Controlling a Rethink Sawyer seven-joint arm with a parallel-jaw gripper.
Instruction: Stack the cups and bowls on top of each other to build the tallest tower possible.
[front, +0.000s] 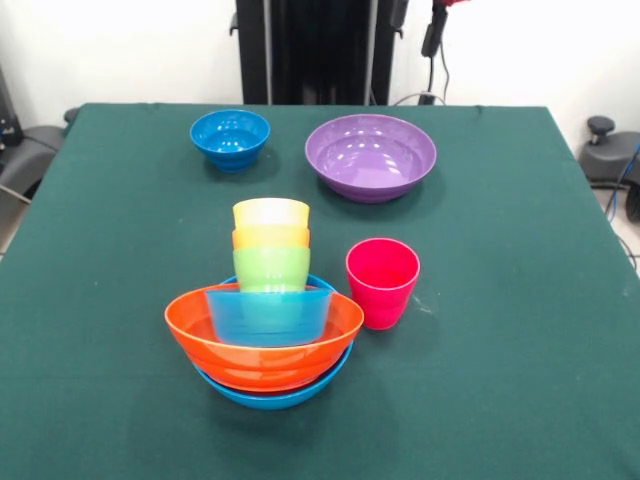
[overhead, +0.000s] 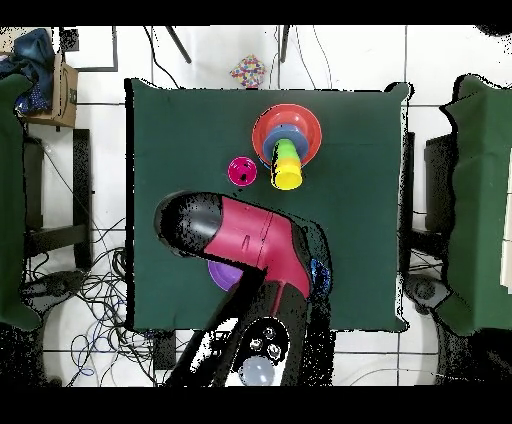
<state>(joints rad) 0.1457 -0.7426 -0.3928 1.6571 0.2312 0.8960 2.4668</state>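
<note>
big green surface (front: 520, 350) under all of it. red and black arm (overhead: 255, 245) held high over the surface in the overhead view, covering most of the purple bowl (front: 371, 155) there. fingers hidden in both views, so cannot tell if open or closed.

next in size, the tower (front: 266, 320), near the front middle of the surface. wide light-blue bowl (front: 270, 395) at the bottom, big orange bowl (front: 262, 345) sitting in it, smaller light-blue bowl (front: 268, 315) inside that. green cup (front: 271, 268), orange cup (front: 270, 238) and yellow cup (front: 270, 213) nested on top, mouths up. leans a little toward one side in the overhead view, maybe only from the camera angle.

purple bowl standing alone at the back, well apart from the tower. dark-blue bowl (front: 231, 137) alone too, beside the purple one with a gap between. pink cup (front: 382, 282) upright just beside the tower, close to the orange rim, maybe touching; hard to tell.

probably still three things to add: purple bowl, dark-blue bowl, pink cup.

could go wrong:
- pink cup so close to the tower; a grab there could bump the orange bowl and shake the cups off.
- slippery plastic; a cup could slide out of a weak hold.
- a wide bowl set on the thin cup top would likely tip and knock it all down.
- a cup dropped off-centre could tilt the stack.
</note>
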